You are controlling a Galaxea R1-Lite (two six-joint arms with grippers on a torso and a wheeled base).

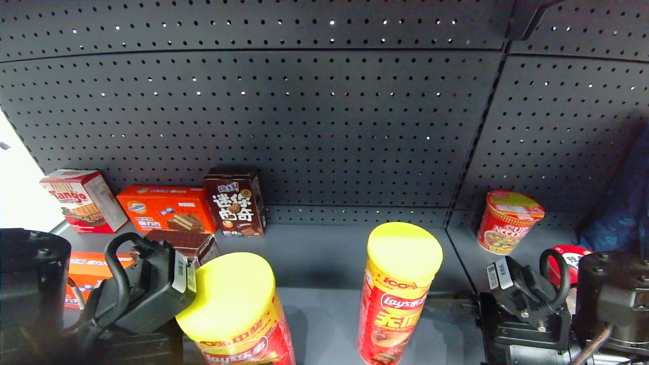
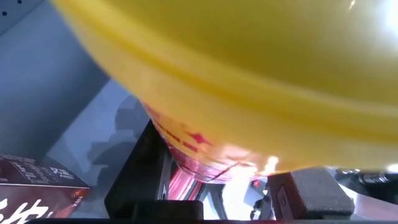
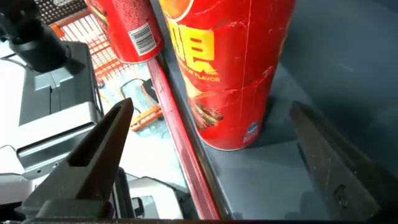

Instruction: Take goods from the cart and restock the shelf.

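Observation:
Two red chips cans with yellow lids are in play. One chips can (image 1: 400, 294) stands upright on the grey shelf (image 1: 324, 258) near its front edge; its red body (image 3: 230, 68) sits between the spread fingers (image 3: 93, 162) of my right gripper (image 3: 211, 109), which is open and not touching it. The other chips can (image 1: 233, 309) is at the lower left, slightly tilted, in front of the shelf edge. My left gripper (image 2: 224, 186) is shut on its body well below the lid (image 2: 249, 56). This can (image 3: 124, 28) also appears beyond the shelf edge.
At the back left of the shelf stand a wafer box (image 1: 83, 200), an orange box (image 1: 167, 208) and a dark brown box (image 1: 236, 203). A cup of noodles (image 1: 507, 220) stands at the right. The pegboard wall (image 1: 324, 126) closes the back. The red shelf edge (image 3: 180, 143) runs beside the cart.

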